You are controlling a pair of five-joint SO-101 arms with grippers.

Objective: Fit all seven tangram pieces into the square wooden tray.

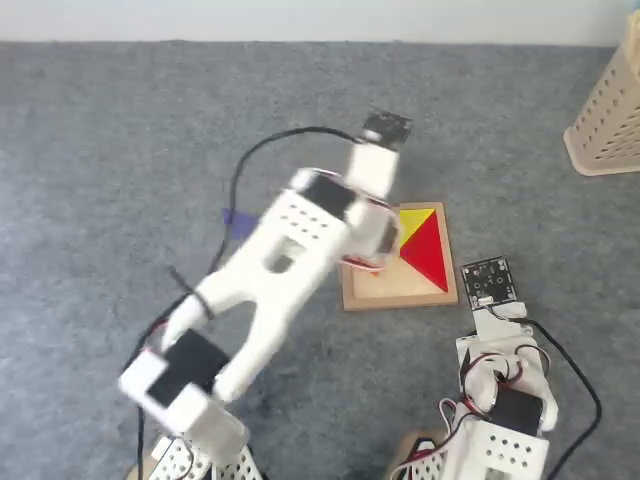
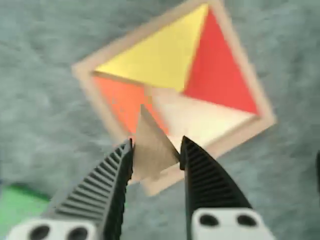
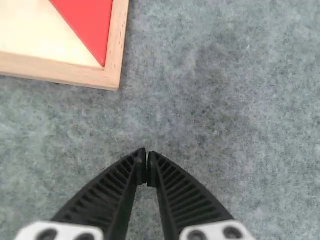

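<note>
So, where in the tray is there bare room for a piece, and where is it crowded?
Bare wood between the red triangle, the orange piece and the tray rim, under the triangle held by the left pincer. Crowded beside the yellow triangle.

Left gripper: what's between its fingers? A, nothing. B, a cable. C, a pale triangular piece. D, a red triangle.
C: in the left wrist view the left gripper is shut on a pale triangular piece, held over the wooden tray.

One tray [image 1: 395, 297], six tangram pieces [image 1: 428, 255]
</note>
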